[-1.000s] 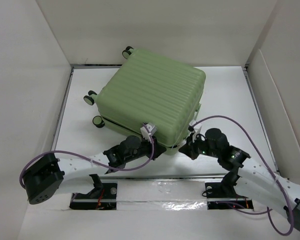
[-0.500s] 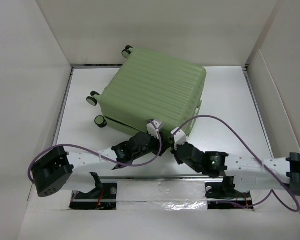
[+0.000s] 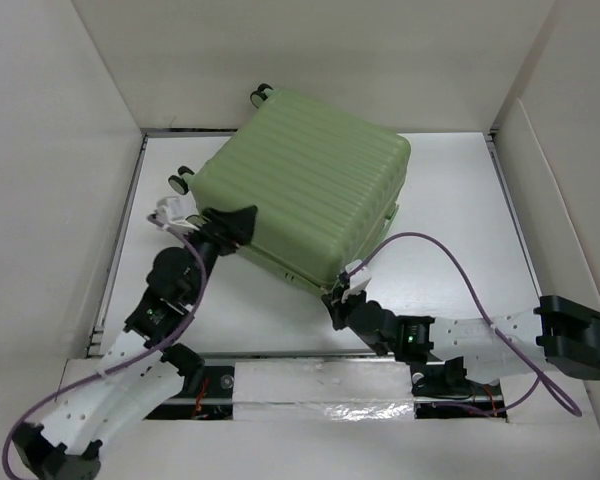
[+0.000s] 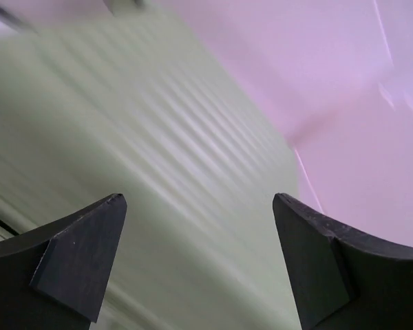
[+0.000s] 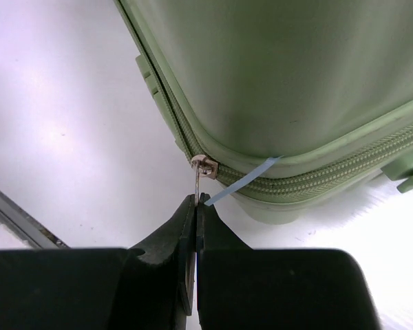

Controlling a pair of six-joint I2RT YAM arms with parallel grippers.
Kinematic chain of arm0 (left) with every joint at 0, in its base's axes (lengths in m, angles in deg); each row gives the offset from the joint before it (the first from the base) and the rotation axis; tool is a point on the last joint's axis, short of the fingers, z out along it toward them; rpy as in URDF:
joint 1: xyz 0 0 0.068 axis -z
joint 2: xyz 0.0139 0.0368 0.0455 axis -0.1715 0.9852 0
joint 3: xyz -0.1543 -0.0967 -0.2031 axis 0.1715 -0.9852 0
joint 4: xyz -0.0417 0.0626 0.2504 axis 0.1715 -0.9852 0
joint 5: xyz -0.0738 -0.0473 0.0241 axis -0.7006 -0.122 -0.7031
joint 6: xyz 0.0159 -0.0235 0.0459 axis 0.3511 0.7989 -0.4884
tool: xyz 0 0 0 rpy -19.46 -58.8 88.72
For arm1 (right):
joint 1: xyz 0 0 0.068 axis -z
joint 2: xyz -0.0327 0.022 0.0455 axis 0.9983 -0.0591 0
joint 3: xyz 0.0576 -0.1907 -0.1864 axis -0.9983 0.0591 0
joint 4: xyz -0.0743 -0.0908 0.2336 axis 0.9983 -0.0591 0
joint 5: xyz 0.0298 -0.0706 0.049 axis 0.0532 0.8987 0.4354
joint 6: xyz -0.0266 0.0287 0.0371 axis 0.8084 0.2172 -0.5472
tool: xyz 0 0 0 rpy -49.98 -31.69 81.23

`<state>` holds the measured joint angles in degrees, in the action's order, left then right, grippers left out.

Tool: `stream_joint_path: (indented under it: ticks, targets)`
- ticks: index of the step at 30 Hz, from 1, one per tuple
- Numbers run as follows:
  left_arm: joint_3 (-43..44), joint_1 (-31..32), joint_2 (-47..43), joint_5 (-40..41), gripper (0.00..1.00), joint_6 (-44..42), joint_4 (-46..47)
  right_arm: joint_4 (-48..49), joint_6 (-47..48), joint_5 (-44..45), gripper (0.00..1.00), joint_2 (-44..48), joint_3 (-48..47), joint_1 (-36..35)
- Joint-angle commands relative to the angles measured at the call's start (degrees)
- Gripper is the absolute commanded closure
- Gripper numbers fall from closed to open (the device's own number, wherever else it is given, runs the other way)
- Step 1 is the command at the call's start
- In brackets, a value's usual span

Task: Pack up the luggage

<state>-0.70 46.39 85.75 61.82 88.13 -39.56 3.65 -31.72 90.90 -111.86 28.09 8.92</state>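
The luggage lies closed, upper centre of the overhead view, on the white table. The right gripper is pinched tight on the zipper pull at its lower corner, a blue strip poking out beside. Over at the shell's left edge, the left gripper is spread wide.

The luggage blocks the worktop's far-left half; the right edge and far-right corner lie open.
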Motion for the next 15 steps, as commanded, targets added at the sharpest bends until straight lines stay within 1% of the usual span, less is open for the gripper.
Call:
stream_joint_path:
  ticks: [1, 3, 4, 5, 6, 7, 8, 9, 10, 11, 15]
  targets:
    - [6.7, -12.0, 1.9, 4.8, 0.13, 3.4, -7.2, 12.9, -0.5, -4.0, 1.0, 0.9, -2.1, -1.1]
    - [9.2, -18.5, 4.4, 2.4, 0.11, 4.4, -7.6, 13.7, 0.4, -5.5, 1.0, 0.7, -2.0, -1.1]
    - [11.0, -24.9, 7.3, 0.6, 0.1, 5.6, -7.1, 13.6, 0.6, -5.9, 1.0, 0.3, -2.5, -1.1]
    - [11.6, -28.1, 9.0, -2.0, 0.1, 6.8, -4.7, 13.5, 1.0, -6.1, 1.0, 0.2, -2.6, -1.1]
    - [12.4, -31.3, 10.8, -7.6, 0.1, 7.5, -4.1, 13.5, 1.1, -6.5, 1.0, 0.2, -2.6, -1.1]
    - [14.6, -34.5, 14.9, -10.3, 0.1, 7.8, -3.8, 13.5, 1.2, -6.7, 1.0, 0.2, -2.4, -1.1]
    - [15.8, -39.7, 17.3, -13.0, 0.1, 7.9, -4.2, 13.5, 1.2, -6.8, 1.0, 0.5, -2.1, -1.1]
    - [18.5, -41.8, 19.6, -17.7, 0.1, 8.0, -5.3, 13.5, 1.4, -6.9, 1.0, 0.9, -1.9, -1.1]
    - [19.4, -43.6, 23.5, -19.6, 0.1, 7.6, -6.2, 13.5, 1.4, -7.0, 1.0, 1.0, -1.8, -1.1]
    - [20.3, -45.6, 25.2, -20.9, 0.1, 6.8, -6.8, 13.5, 1.7, -7.1, 1.0, 1.6, -1.5, -1.1]
    - [23.8, -47.1, 32.8, -23.5, 0.1, 4.8, -6.0, 13.5, 1.9, -7.8, 1.0, 1.9, -1.0, -1.1]
